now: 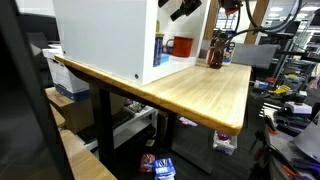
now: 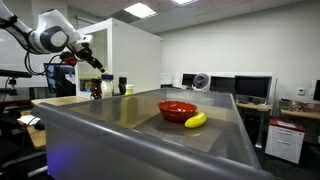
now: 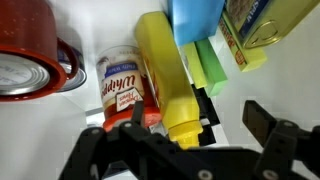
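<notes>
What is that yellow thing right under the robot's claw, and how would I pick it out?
Find the big white cabinet on the wooden table, where the open gripper hangs. In the wrist view, a bottle lies just before it, between a red-and-white labelled can and a green block. Unlike them, it is bright yellow with a tapering cap.

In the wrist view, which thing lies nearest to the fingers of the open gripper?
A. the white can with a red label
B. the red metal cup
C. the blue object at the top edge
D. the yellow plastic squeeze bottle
D: in the wrist view the yellow plastic squeeze bottle lies with its cap end right between the spread fingers of the gripper, closer than anything else.
</notes>
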Available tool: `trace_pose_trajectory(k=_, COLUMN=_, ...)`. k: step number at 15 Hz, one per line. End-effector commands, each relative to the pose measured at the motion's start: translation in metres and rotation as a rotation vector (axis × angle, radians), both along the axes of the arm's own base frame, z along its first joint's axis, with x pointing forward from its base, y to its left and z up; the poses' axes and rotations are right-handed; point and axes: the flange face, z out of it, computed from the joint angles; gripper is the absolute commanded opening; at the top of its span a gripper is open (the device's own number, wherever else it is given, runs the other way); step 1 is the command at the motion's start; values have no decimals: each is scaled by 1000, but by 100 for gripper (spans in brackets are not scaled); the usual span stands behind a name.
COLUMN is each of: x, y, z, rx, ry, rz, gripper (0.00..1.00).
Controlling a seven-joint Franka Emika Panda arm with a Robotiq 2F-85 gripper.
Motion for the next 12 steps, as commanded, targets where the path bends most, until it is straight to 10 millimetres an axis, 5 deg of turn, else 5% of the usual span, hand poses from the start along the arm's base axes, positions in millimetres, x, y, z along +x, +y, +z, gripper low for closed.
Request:
trace_pose_trajectory(k=1, x=25, y=0, z=-7, rx=-2, ry=-20, rz=21, gripper=100)
trace_pose_trajectory(k=12, x=71, y=3, z=-12, rx=30, ry=-31, rz=27, gripper=100)
